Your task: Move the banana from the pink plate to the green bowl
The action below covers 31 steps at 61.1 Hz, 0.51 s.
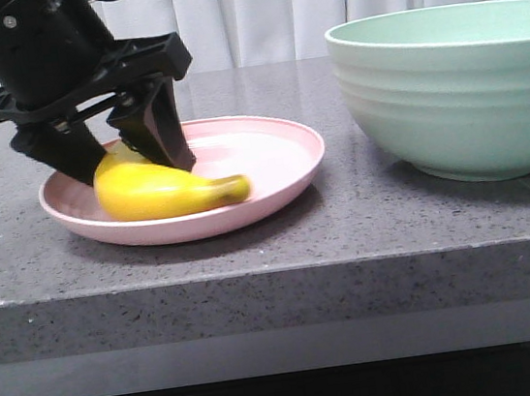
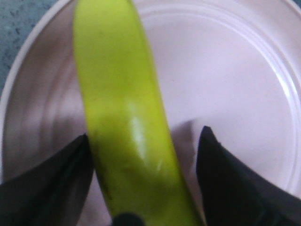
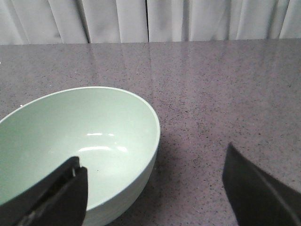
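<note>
The yellow banana [image 1: 162,192] lies on the pink plate [image 1: 279,152] at the left of the table, its dark tip pointing right. My left gripper [image 1: 132,169] is down in the plate with its jaws open, one on each side of the banana's thick end. In the left wrist view the banana [image 2: 127,117] runs between the fingers on the plate [image 2: 225,70]; one finger [image 2: 56,179] touches it and the other [image 2: 235,183] stands apart. The green bowl [image 1: 447,96] stands at the right. My right gripper [image 3: 153,155] is open and empty above the rim of the bowl [image 3: 94,136].
The grey speckled table [image 1: 347,226] has its front edge close below the plate and bowl. A gap of bare table lies between plate and bowl. White curtains hang behind. The bowl's inside shows nothing in it.
</note>
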Tool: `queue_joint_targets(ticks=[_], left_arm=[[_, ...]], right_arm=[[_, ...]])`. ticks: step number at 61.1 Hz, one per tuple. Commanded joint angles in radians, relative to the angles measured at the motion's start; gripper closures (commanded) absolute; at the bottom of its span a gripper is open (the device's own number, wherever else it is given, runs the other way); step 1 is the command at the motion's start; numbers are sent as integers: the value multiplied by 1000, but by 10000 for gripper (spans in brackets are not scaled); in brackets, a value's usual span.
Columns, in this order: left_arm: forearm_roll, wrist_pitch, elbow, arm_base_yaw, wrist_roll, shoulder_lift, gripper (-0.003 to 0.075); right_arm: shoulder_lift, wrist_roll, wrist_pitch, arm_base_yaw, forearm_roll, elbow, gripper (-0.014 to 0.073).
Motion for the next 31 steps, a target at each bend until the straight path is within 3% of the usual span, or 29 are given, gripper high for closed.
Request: queue_joint_targets(ticks=[1, 31], left_arm=[[-19, -63, -31, -4, -7, -36, 405], [-10, -121, -49, -4, -3, -52, 633]], right_arm=[[13, 0, -73, -7, 3, -38, -8], [13, 0, -73, -7, 3, -38, -8]])
